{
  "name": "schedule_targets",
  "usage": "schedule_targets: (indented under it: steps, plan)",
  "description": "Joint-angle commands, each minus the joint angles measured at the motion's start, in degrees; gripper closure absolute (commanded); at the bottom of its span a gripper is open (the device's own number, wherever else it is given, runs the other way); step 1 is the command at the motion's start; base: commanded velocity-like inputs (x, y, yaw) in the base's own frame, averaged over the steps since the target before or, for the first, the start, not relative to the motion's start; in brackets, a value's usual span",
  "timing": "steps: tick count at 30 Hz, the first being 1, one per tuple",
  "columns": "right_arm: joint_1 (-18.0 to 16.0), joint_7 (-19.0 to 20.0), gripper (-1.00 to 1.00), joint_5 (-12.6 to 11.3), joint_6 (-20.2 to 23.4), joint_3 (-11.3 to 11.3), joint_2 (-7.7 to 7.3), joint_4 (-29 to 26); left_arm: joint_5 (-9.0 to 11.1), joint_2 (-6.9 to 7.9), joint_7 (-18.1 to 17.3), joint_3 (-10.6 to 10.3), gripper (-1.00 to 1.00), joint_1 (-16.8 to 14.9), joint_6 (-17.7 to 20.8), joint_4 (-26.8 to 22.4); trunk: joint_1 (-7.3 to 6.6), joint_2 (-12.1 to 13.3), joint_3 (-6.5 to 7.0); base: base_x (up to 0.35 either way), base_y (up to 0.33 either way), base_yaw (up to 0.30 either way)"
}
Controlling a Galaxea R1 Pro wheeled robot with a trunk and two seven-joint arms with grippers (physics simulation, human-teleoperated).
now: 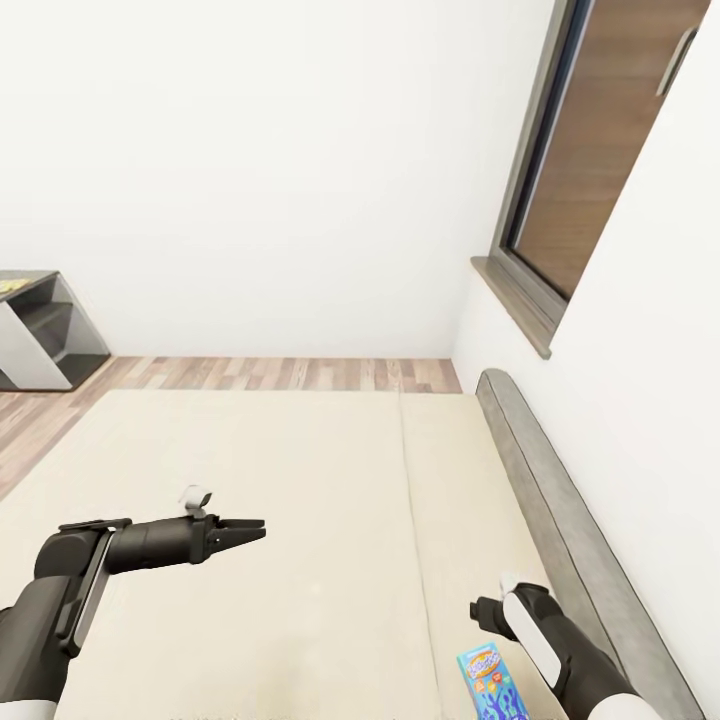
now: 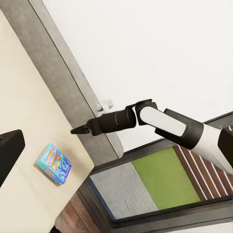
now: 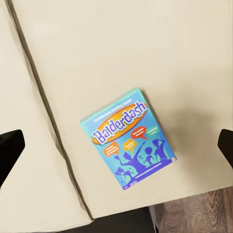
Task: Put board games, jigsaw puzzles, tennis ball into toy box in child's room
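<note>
The robot stood at the bed (image 1: 260, 470), and 1 board game (image 3: 128, 144), a blue box titled "Balderdash", lay flat on the mattress near its corner, beside the seam and untouched. The right claw (image 3: 116, 141) hung directly above that box with its jaws spread wide and nothing between them. The left claw (image 1: 245, 531) hovered over bare mattress, well apart from the box; its jaws looked open and empty. Judged from this, the task was early: the box was not yet grasped. Counted in view were 1 game box, 2 claws, 1 bed and part of 1 shelf unit (image 1: 35, 325).
</note>
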Motion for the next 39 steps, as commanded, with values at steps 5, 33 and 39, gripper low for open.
schedule_targets:
  steps: [5, 33, 39]
  plan:
    - [0.0, 0.8, -1.00, -0.6, -1.7, 0.4, -0.20, 0.6, -0.2, -0.10, -0.3, -0.1, -1.00, 0.0, 0.6, 0.0, 0.03, -0.1, -0.58, 0.000, 0.000, 0.000]
    - [0.0, 8.1, -1.00, -0.4, -4.3, 0.4, -1.13, 0.8, -0.6, -0.32, -0.3, -0.4, -1.00, 0.0, 0.6, 0.0, 0.03, -0.1, -3.19, 0.000, 0.000, 0.000]
    - [0.4, 10.4, -1.00, -0.5, -5.0, 0.3, -1.36, 0.3, -0.4, -0.25, -0.3, -0.4, -1.00, 0.0, 0.6, -0.3, 0.03, -0.1, -3.75, 0.000, 0.000, 0.000]
